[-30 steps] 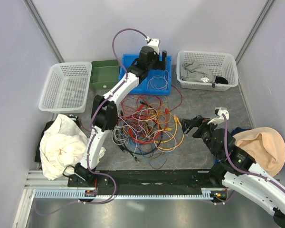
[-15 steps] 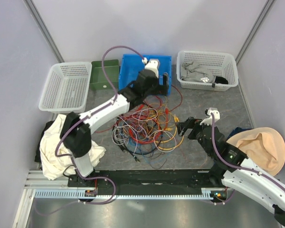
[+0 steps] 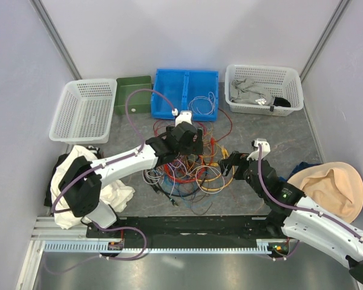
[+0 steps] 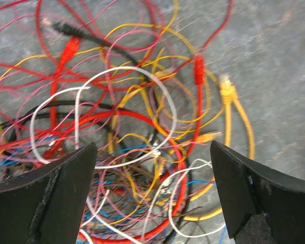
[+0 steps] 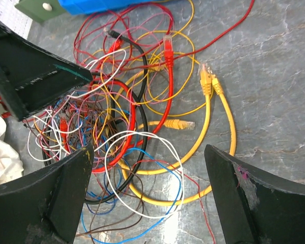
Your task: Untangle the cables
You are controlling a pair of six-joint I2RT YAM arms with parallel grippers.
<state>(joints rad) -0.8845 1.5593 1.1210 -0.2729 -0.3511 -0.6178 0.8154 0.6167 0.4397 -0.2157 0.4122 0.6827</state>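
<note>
Cables, location: the cables (image 3: 187, 163) lie in one knotted heap at the centre of the grey worktop (image 3: 272, 130), between the two arms and just in front of the blue tray (image 3: 169, 90).
Cables, make-up: thin red, pink, white, blue and black wires are looped through thicker red and yellow leads with plug ends.
Left hand, state: the left hand (image 3: 190, 147) is spread wide and empty, poised above the far side of the heap.
Left hand, reason: its wrist view frames a white loop (image 4: 122, 101) between the fingers. Judged to be lining up on a strand that sits on top of the heap.
Right hand, state: the right hand (image 3: 225, 164) is spread wide and empty, at the right edge of the heap.
Right hand, reason: the yellow lead (image 5: 209, 84) lies at the outside of the tangle, nearest this hand. Judged the easiest piece to draw clear.
Blue tray, use: a few thin wires (image 3: 201, 104) lie inside it, apart from the heap. Judged to be the drop-off point for freed cables.
Other containers: the green bin (image 3: 133, 93) and two white baskets (image 3: 85, 109) stand along the far edge and hold no cables.
Writing: no brand, label or text is legible in any view.
</note>
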